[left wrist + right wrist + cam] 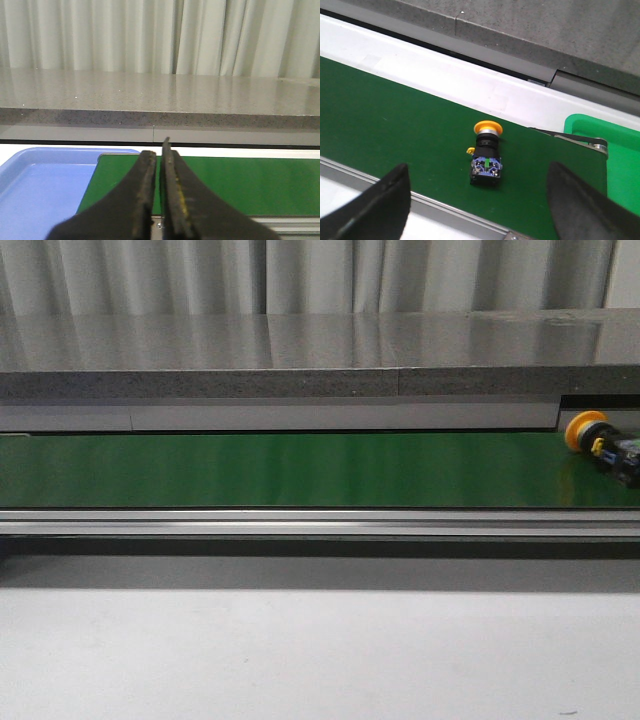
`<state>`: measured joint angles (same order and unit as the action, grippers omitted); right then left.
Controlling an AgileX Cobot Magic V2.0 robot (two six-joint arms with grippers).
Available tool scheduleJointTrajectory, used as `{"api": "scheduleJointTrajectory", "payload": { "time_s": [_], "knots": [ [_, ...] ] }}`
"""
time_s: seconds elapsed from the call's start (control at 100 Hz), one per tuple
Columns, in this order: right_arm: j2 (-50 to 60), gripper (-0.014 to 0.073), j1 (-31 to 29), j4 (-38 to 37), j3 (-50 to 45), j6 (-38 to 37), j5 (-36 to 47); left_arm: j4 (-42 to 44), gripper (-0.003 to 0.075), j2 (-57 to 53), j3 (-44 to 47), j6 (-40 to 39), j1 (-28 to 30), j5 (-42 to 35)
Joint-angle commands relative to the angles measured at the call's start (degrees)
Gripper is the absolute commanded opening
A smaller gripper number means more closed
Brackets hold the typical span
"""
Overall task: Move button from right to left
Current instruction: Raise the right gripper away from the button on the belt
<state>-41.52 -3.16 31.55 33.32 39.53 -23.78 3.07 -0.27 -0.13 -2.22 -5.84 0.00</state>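
The button (602,445) lies on its side at the far right end of the green belt (300,470), yellow-orange cap toward the back wall. In the right wrist view the button (487,157) shows its black body with a green mark, between and beyond the fingers. My right gripper (477,200) is open, apart from the button and empty. My left gripper (159,160) is shut and empty over the left end of the belt (260,185). Neither gripper shows in the front view.
A blue tray (35,190) sits left of the belt's left end. A green bin (615,160) stands past the belt's right end. A grey stone counter (300,350) runs behind the belt; a metal rail (300,523) and white table (300,650) lie in front.
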Motion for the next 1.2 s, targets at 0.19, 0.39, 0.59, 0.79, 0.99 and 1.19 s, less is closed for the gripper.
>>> {"api": "scheduleJointTrajectory", "payload": {
  "time_s": [0.19, 0.39, 0.59, 0.79, 0.99, 1.19],
  "knots": [
    [16.2, 0.0531, 0.1, 3.5, -8.1, 0.5, 3.0, -0.5, 0.0005, -2.1, 2.3, -0.6, -0.4, -4.6],
    [22.9, 0.0528, 0.1, 4.9, -10.6, 0.5, 1.9, -0.5, 0.0005, -2.1, 2.3, -0.6, -0.4, -4.6],
    [23.3, 0.0528, 0.1, 4.9, -10.6, 0.5, 1.1, -0.5, 0.0005, -2.1, 2.3, -0.6, -0.4, -4.6],
    [23.3, 0.0484, 0.1, 4.9, -10.6, 0.5, 2.1, -0.5, 0.0005, -2.1, 2.3, -0.6, -0.4, -4.6],
    [23.3, 0.0155, 0.1, 4.9, -10.6, 0.5, 2.2, -0.5, 0.0005, -2.1, 2.3, -0.6, -0.4, -4.6],
    [23.3, -0.0064, 0.1, 4.9, -10.6, 0.5, 2.1, -0.5, 0.0005, -2.1, 2.3, -0.6, -0.4, -4.6]
  ]
}}
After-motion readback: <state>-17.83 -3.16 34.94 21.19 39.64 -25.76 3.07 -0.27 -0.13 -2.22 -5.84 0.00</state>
